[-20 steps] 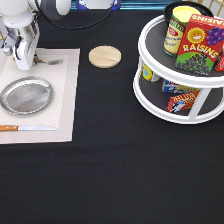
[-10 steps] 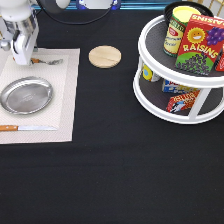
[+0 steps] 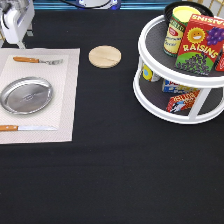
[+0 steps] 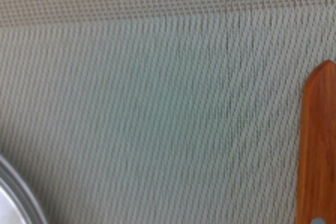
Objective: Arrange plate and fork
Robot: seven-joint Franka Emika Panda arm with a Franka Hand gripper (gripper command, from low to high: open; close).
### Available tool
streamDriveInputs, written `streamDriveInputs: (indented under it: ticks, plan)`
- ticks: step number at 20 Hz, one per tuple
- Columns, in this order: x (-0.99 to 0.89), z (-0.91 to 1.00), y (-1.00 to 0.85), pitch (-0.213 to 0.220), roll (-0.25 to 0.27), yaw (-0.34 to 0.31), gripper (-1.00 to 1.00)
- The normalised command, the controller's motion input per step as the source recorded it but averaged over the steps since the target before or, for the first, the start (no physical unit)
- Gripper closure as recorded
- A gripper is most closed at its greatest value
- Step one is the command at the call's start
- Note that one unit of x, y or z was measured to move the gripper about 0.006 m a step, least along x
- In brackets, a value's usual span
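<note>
The silver plate lies on the pale placemat at the exterior view's left. Just above it on the mat lies the fork, wooden handle to the left and tines to the right. My gripper hangs open over the mat's top left corner, above the fork's handle end and holding nothing. The wrist view shows the mat's weave, the fork's orange-brown handle and a sliver of the plate's rim.
A knife with a wooden handle lies along the mat's lower edge. A round wooden coaster sits right of the mat. A white two-tier turntable with cans and boxes fills the top right.
The gripper has risen and drawn back toward the top left, away from the fork. Fork, plate and knife have stayed where they were.
</note>
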Motion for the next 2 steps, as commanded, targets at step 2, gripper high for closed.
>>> streamDriveInputs:
  ticks: [2]
  plan:
    - [0.0,0.0,0.0,0.0,0.0,0.0,-1.0]
